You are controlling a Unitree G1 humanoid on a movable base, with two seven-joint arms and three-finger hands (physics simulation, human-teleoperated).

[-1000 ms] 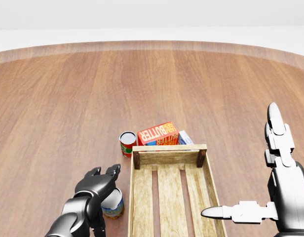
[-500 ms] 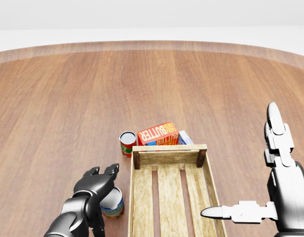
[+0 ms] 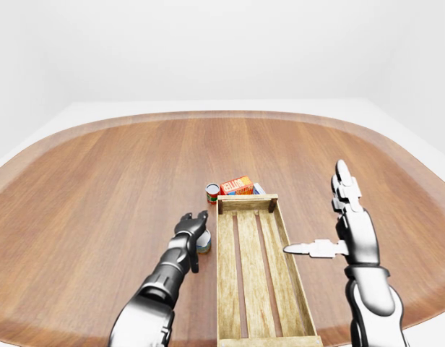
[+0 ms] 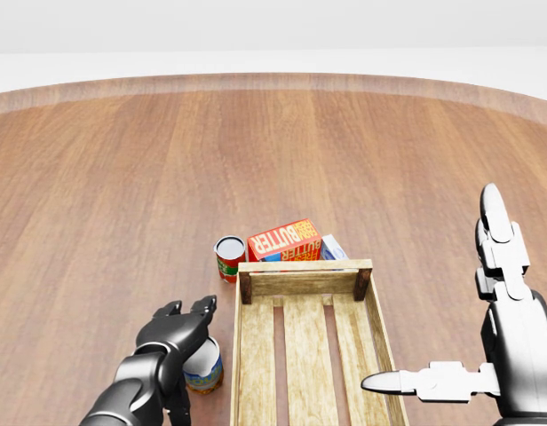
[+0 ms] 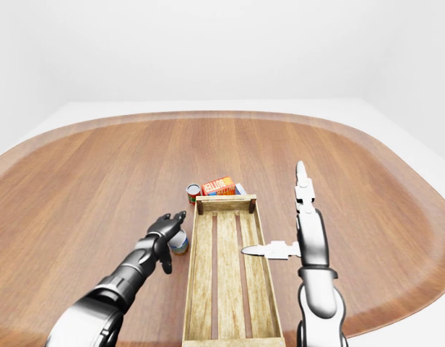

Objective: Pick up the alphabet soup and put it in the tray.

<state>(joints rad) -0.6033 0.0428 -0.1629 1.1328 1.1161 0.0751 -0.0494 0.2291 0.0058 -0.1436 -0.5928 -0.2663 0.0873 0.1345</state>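
A short can [image 4: 205, 369] with a blue and white label, which I take for the alphabet soup, stands upright on the wooden table top just left of the wooden slatted tray [image 4: 305, 282]. My left hand [image 4: 186, 330] hangs over the can's top and left side with its fingers spread open, not closed round it; the hand hides part of the can. My right hand [image 4: 433, 293] is open at the tray's right side, index finger pointing up and thumb reaching over the tray's right rim. Nothing lies in the tray.
A red can [image 4: 229, 256] stands upright at the tray's upper left corner. An orange-red butter box [image 4: 284, 240] and a small blue and white box [image 4: 333, 248] lie along the tray's top end. The round wooden table top [image 3: 100, 181] spreads all around.
The left hand has wavered a few pixels over the can and come back. The can, the tray and the right hand have not moved.
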